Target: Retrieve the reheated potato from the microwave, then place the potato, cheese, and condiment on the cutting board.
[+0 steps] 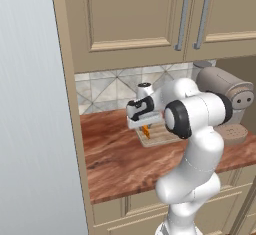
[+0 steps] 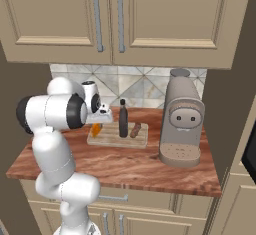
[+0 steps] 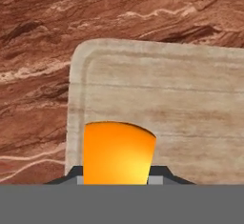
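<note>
The white arm bends up from its base, folds at a big round elbow, and reaches out flat over the countertop (image 2: 125,164), with its hand tipped down toward the cutting board (image 2: 107,140). The gripper (image 1: 145,130) points down and its fingers are clenched on the cheese (image 3: 118,152), a smooth bright orange wedge. In the hand view the cheese sits right between the two dark finger tips at 6 o'clock, and its rounded top sticks up past them. Under it is the cutting board, pale wood with long stripes, a rounded corner and a groove along its rim. The cheese hangs over the board's left end at 6 o'clock in that view; I cannot tell if it touches the wood. The countertop is shiny reddish-brown with swirly lines like stone. In the right base view the condiment (image 2: 123,120), a tall thin dark bottle, stands upright on the middle of the board. The potato (image 2: 135,130), a small rough brown lump, lies on the board just beside the bottle at its 3 o'clock. The cheese is at the bottle's 9 o'clock. A big beige coffee machine (image 2: 182,121) with round shapes stands on the counter at 3 o'clock from the board.
</note>
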Robot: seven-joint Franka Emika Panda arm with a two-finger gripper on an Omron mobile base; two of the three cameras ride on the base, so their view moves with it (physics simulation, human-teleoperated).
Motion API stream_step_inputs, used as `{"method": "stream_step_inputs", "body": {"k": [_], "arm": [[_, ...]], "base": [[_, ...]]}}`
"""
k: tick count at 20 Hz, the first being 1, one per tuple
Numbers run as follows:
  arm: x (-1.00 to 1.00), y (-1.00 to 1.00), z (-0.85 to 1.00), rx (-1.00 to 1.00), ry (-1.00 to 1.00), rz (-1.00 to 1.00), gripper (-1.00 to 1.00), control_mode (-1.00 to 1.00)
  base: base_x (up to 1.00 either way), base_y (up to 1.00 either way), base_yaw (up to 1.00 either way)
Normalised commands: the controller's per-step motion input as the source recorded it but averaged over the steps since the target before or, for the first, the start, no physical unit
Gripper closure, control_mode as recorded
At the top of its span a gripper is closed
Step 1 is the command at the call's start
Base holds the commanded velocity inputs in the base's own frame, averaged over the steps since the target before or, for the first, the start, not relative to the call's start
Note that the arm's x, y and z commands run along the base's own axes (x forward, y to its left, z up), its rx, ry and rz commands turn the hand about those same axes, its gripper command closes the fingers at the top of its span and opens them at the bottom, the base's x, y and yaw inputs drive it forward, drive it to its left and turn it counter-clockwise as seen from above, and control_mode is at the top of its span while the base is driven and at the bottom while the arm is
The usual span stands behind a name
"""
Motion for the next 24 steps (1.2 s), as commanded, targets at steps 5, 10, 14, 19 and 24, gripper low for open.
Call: {"method": "stream_step_inputs", "body": {"k": [5, 10, 14, 19, 24], "arm": [[0.19, -0.14, -0.15, 0.0, 0.0, 0.39, 1.0, -1.0], [0.24, -0.15, -0.28, 0.0, 0.01, 0.31, 1.0, -1.0], [0.26, -0.02, -0.28, 0.0, 0.01, 0.21, 1.0, -1.0], [0.07, -0.15, -0.26, 0.0, 0.01, 0.14, 1.0, -1.0], [0.0, -0.13, -0.21, 0.0, 0.05, 0.05, -1.0, -1.0]], "base": [[0.0, 0.0, 0.0], [0.0, 0.0, 0.0], [0.0, 0.0, 0.0], [0.0, 0.0, 0.0], [0.0, 0.0, 0.0]]}}
